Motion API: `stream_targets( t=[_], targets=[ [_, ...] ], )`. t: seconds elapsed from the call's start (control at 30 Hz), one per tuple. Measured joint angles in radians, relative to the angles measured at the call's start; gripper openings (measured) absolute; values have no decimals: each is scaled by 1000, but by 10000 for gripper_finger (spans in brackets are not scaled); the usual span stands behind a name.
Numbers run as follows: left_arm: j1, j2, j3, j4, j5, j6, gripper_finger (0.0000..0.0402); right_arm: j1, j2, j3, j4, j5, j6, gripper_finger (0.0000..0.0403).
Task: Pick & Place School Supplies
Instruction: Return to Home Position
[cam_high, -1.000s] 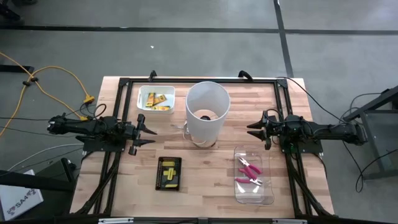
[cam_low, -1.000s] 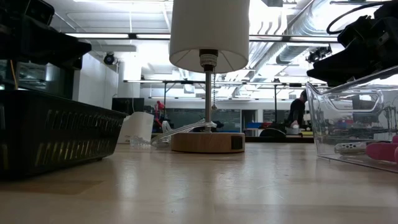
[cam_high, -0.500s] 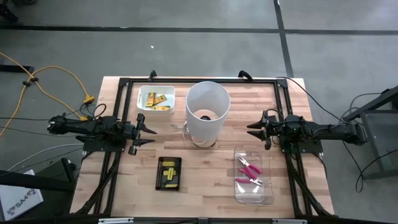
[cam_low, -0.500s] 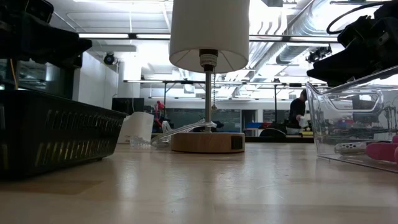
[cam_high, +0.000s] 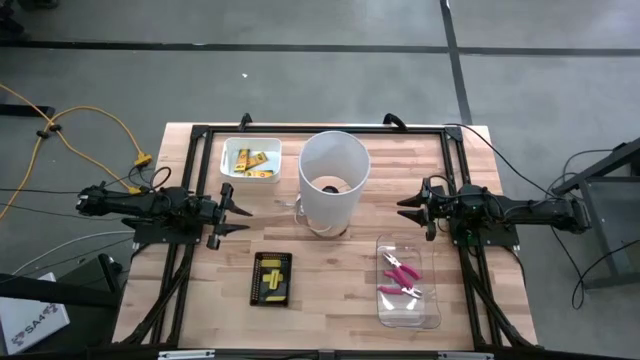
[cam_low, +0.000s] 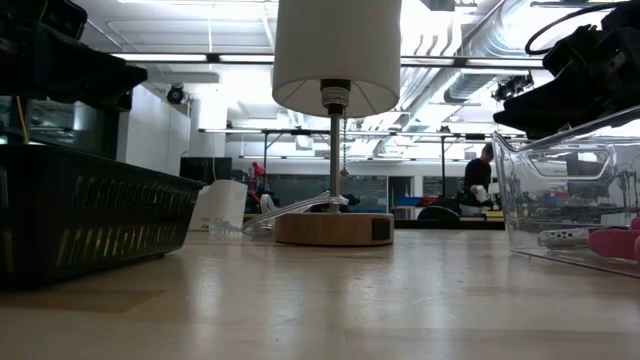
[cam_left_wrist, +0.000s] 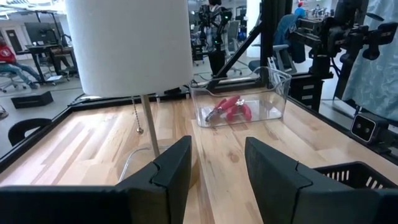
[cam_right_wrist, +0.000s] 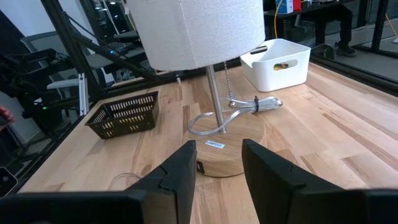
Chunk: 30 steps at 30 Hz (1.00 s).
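Table (cam_high: 340, 290), yellow erasers (cam_high: 273, 271) in black bin (cam_high: 255, 281)

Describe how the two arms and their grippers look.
The left arm and right arm are matte black, slim, jointed twins. The left gripper and right gripper each carry two black, angular, wedge-like fingers. No markings show. A black cable loops behind the right arm.

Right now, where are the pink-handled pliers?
In the high view, the pink-handled pliers lie inside the clear container at lower right, right of the black bin and just below the right gripper.
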Motion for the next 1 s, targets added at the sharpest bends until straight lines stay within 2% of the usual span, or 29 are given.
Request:
stream_targets(
  t=[1.0],
  targets=[
    [0,0,-1,14,-2,0,144,0,0,0,0,0,0,121]
  ],
)
